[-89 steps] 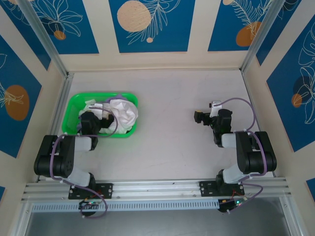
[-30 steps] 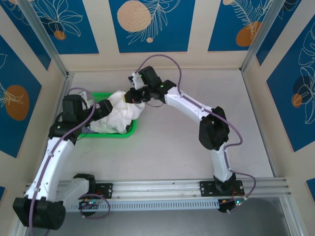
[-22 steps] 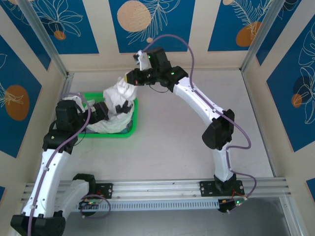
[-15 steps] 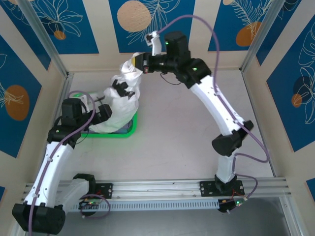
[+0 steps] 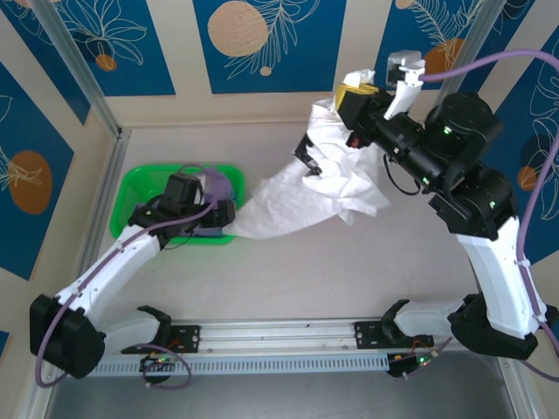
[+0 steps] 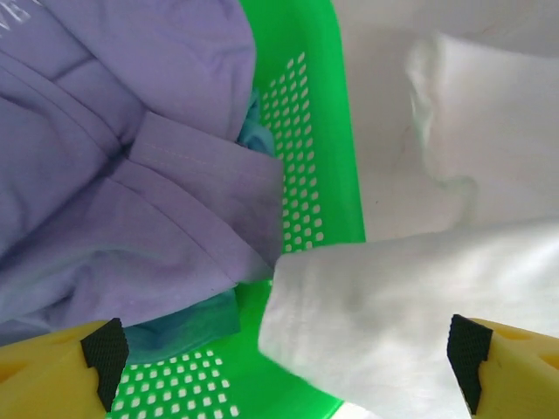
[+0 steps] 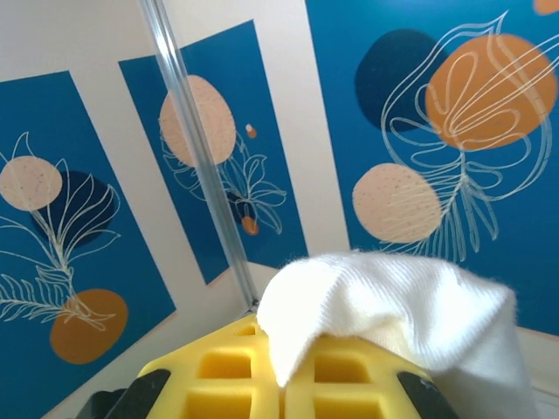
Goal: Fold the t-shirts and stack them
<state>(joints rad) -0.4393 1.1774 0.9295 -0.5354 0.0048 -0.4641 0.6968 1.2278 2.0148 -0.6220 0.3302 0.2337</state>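
Note:
My right gripper point(image 5: 356, 89) is high at the back right, shut on the white t-shirt point(image 5: 301, 196). The shirt hangs from it and trails down left over the table to the green basket's point(image 5: 129, 196) near right corner. Its black chest print point(image 5: 307, 157) shows near the top. In the right wrist view a fold of white cloth point(image 7: 393, 301) is pinched between the yellow fingers point(image 7: 236, 375). My left gripper point(image 5: 210, 216) hovers open over the basket. Below it lie the lavender t-shirt point(image 6: 113, 166) and the white hem point(image 6: 384, 323), which drapes over the rim.
A teal cloth point(image 6: 188, 325) lies under the lavender shirt in the basket point(image 6: 314, 157). Blue patterned walls and a metal corner post point(image 5: 463, 52) stand close behind the raised right arm. Bare table point(image 5: 288, 279) lies in front of the hanging shirt.
My right gripper has pulled the white shirt up out of the basket and carried it right and higher. My left arm has risen a little over the basket, and the lavender shirt is now uncovered.

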